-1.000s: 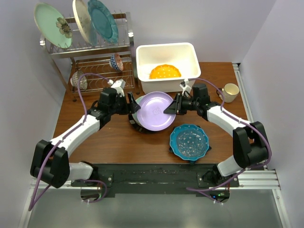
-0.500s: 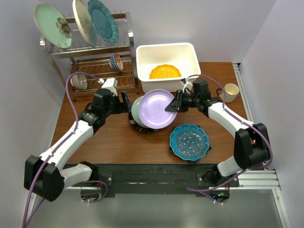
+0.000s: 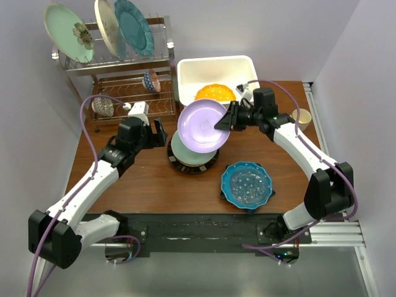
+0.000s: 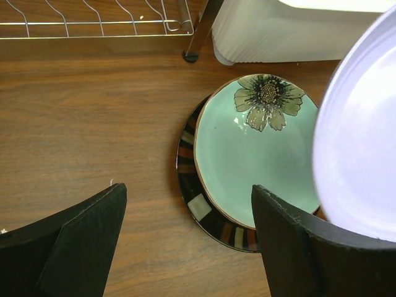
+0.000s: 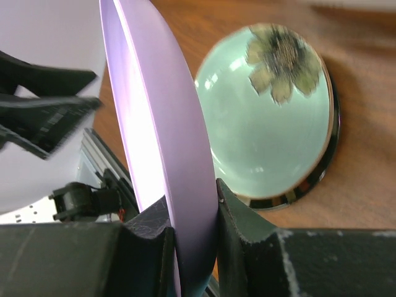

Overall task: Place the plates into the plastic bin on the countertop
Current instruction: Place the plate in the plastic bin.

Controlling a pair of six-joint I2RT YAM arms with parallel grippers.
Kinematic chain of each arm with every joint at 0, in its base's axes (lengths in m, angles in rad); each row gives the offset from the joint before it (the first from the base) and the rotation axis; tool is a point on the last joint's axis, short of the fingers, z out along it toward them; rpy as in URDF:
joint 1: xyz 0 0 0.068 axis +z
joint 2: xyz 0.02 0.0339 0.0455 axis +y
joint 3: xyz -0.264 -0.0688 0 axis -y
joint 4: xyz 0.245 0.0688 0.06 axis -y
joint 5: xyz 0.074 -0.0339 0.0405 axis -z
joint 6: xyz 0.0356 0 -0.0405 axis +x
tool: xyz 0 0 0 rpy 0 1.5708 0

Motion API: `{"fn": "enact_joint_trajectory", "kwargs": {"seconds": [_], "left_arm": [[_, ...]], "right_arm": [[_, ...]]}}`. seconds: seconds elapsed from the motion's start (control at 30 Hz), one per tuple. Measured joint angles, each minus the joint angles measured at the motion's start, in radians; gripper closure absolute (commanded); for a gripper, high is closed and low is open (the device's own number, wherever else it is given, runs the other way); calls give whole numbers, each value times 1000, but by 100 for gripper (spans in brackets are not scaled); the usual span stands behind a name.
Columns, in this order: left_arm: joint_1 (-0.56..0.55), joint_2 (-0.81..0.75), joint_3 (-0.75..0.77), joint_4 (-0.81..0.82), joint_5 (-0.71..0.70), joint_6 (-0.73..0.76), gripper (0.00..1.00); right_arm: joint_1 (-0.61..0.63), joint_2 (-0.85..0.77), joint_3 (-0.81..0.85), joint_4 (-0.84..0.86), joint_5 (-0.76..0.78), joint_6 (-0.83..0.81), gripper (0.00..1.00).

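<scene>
From above, the lilac plate (image 3: 202, 125) covered the far part of the mint plate (image 3: 184, 153), and the dark plate (image 3: 193, 169) under that showed only its rim. In the left wrist view the lilac plate ran off the right edge and the bin (image 4: 278, 34) off the top.

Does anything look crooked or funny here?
Only the lilac plate: it hangs tilted in the air, pinched at its rim by the right gripper. That looks like carrying, not a mishap. Nothing seems spilled or broken.
</scene>
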State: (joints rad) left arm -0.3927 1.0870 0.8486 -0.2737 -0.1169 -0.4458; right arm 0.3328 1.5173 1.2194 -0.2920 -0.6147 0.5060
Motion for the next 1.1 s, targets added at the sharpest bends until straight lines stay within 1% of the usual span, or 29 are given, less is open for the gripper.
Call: {"fn": "enact_joint_trajectory", "kwargs": {"seconds": [0.17,0.37,0.73,1.1], "left_arm": [[0,11,0,-6,0,16,14],[0,13,-1,-7,0,21,14],[0,13,-13,-6,13,21,13],[0,28,-13,-7,43,21,14]], "right_arm": [[-11,29,109,-10,3,-3,100],[-35,100,223,-31,9,-2,100],[-51,182,415,-80,80,-2,100],[-60,331,617,-121,133,-2,100]]}}
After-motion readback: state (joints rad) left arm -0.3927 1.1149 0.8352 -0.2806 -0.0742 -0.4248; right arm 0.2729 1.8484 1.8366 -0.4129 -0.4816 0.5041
